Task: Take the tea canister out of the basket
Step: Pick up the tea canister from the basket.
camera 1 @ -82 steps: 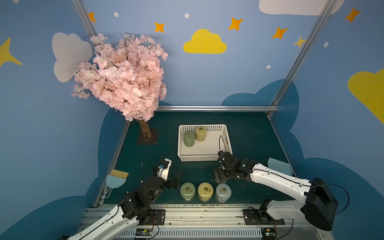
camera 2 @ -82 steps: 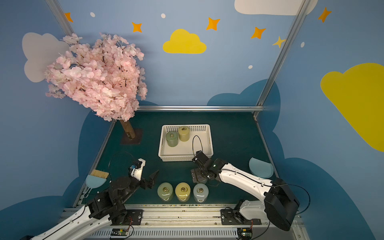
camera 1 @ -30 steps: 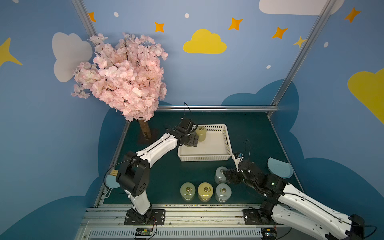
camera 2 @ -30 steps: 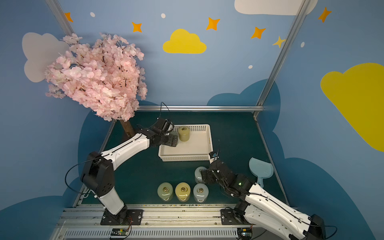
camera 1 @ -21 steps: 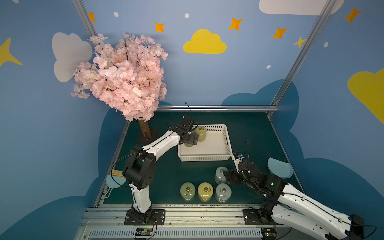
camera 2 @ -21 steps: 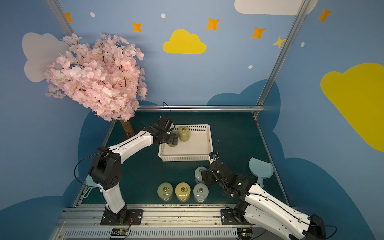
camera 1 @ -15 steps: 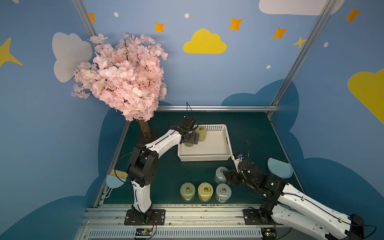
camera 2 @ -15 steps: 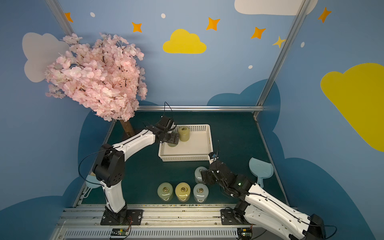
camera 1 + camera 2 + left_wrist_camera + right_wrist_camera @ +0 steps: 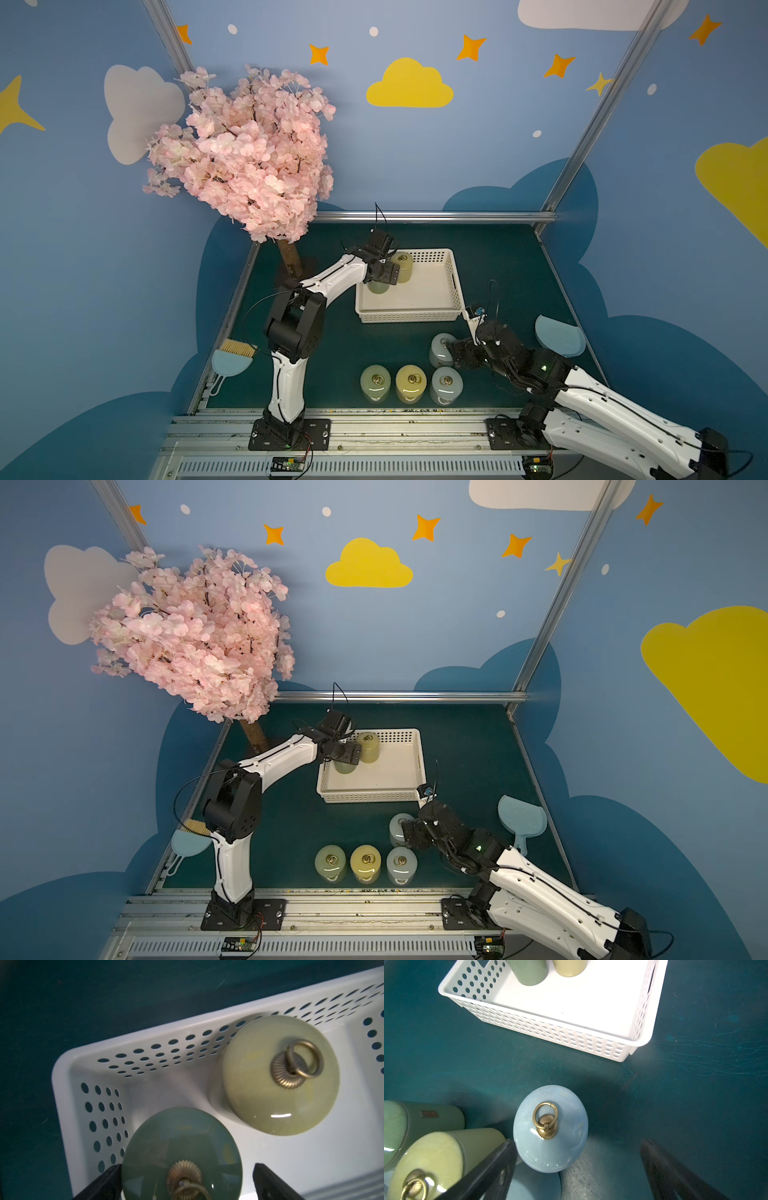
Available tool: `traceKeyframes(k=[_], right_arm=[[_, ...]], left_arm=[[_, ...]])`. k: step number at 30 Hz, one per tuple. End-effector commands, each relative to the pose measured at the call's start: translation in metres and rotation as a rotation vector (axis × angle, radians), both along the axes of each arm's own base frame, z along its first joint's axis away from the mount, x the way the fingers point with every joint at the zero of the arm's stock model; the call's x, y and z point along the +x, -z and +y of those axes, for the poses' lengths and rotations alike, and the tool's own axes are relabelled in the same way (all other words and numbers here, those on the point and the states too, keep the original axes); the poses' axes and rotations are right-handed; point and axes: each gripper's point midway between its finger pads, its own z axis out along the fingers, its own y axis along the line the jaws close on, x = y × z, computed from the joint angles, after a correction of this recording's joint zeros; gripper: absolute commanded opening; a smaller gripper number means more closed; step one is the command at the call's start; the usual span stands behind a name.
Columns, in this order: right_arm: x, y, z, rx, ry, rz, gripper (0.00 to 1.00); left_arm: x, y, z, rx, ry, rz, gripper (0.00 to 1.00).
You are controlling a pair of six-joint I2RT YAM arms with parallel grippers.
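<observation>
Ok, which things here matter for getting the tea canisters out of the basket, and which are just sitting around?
In the job: basket, green canister, olive canister beside it, left gripper open around the green one.

Lying about or done: blossom tree, brush and dustpan, second dustpan, four canisters already outside the basket.

Pink blossom tree point(image 9: 245, 153) stood at the far-left corner of the dark green table mat point(image 9: 498, 257). Tan brush on blue dustpan point(image 9: 232, 361) lay at left edge, second blue dustpan point(image 9: 559, 341) at right edge. Yellow cloud point(image 9: 409, 85) on blue back wall.
</observation>
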Motion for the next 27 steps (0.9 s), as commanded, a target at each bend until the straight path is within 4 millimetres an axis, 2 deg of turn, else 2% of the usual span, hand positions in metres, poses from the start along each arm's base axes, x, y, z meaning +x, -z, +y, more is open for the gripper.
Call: traceKeyframes(k=[1,6,16,19,21,27], right_arm=[[0.002,0.001,-0.001,0.0,0.004,-0.011,0.98],[0.002,0.001,-0.001,0.002,0.006,-0.007,0.99],[0.002,0.002,-0.001,0.004,0.006,-0.005,0.99],[0.002,0.002,-0.001,0.005,0.008,-0.004,0.98],[0.002,0.002,-0.001,0.007,0.009,-0.004,0.98],[0.002,0.002,0.0,0.012,0.008,-0.002,0.98]], left_arm=[[0.006,0.001,-0.001,-0.002,0.011,0.008,1.0],[0.01,0.006,-0.001,0.003,0.015,0.019,0.99],[0.009,0.011,0.0,0.0,0.02,0.038,0.9],[0.009,0.01,0.001,-0.003,0.019,0.039,0.82],[0.01,0.008,0.001,-0.004,0.019,0.036,0.73],[0.009,0.002,0.001,-0.008,0.019,0.029,0.65]])
